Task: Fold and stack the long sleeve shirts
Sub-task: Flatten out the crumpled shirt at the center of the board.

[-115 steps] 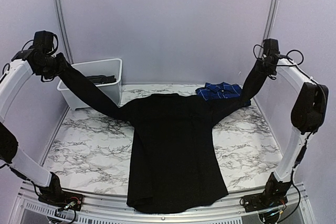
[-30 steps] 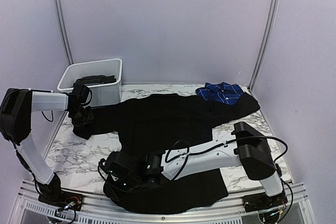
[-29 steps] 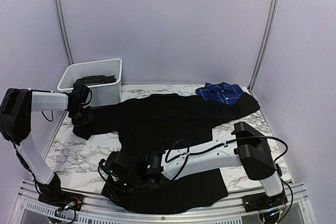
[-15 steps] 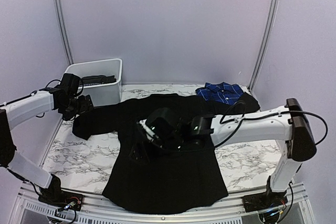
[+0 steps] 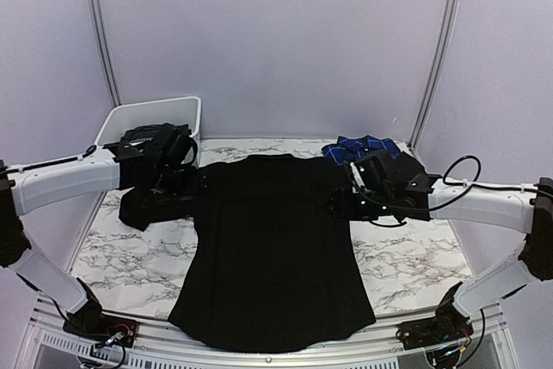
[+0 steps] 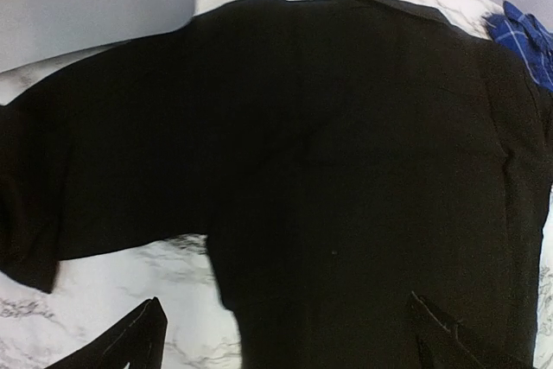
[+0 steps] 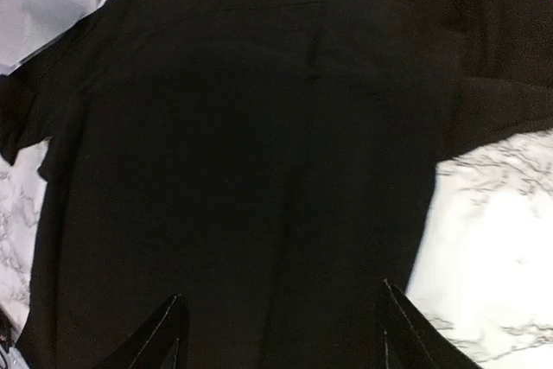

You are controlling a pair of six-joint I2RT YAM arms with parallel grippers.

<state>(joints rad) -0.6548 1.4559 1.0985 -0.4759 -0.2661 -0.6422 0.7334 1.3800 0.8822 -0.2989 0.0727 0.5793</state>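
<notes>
A large plain black long sleeve shirt (image 5: 272, 248) lies flat on the marble table, collar at the back and hem at the near edge. Its left sleeve (image 5: 143, 205) is bunched toward the bin; the right sleeve runs under my right arm. A dark blue plaid shirt (image 5: 367, 146) lies folded at the back right. My left gripper (image 5: 192, 181) hovers open over the left shoulder and armpit (image 6: 216, 248), with nothing between its fingers. Over the right shoulder, my right gripper (image 5: 339, 202) hangs open and empty above the black cloth (image 7: 259, 170).
A white plastic bin (image 5: 130, 131) stands at the back left and holds something dark. Bare marble table (image 5: 130, 257) shows on both sides of the shirt. The plaid shirt also shows in the left wrist view (image 6: 523, 36).
Both grippers have opened and let go of the black cloth. The right arm swung back from the shirt's near left to its right shoulder. The left arm moved right to the left shoulder.
</notes>
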